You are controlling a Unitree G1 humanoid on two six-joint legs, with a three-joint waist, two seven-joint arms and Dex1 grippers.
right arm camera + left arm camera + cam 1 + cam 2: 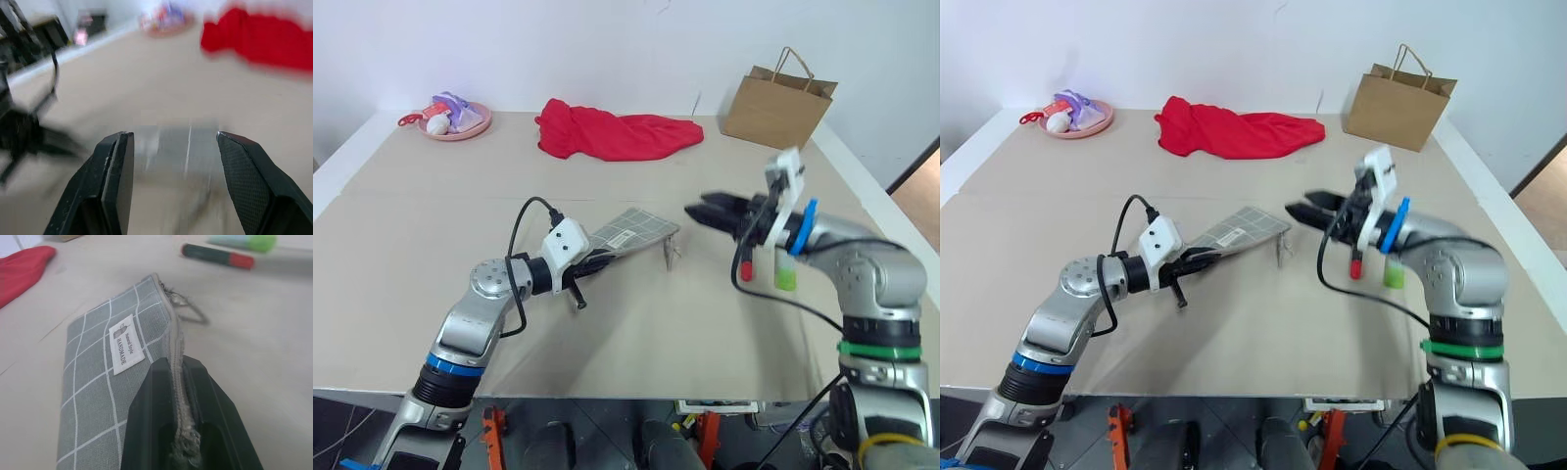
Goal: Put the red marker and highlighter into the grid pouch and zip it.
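Presently the flat grey fabric grid pouch point(631, 230) with white grid lines and a small white label is lifted off the beige tabletop point(431, 196), tilted, with its far corner also clear of the tabletop. The left gripper point(597, 260) has its black fingers point(151, 431) clamped together on the pouch's zippered edge, the zipper teeth running up between them in the left wrist view. The zipper pull point(188, 308) with its thin loop hangs off the pouch's far corner.

The right gripper point(700, 211) hovers above the tabletop just beside that far corner, pointing toward the pouch and apart from it. Its fingers point(115, 176) are spread with nothing between them; in the right wrist view the pouch appears blurred beyond the gap.

The slim red marker point(217, 255), one half black and the other red, lies on the tabletop beyond the pouch, and the short chunky highlighter point(244, 241), bright green at one end and pale mint at the other, lies just beside it, roughly parallel. In the head views both lie partly hidden beneath the right arm.

At the back of the tabletop lie a crumpled red cloth point(612, 132), a brown paper bag point(775, 106) with handles, standing upright, and a pink plate point(460, 122) holding small items that I cannot identify.
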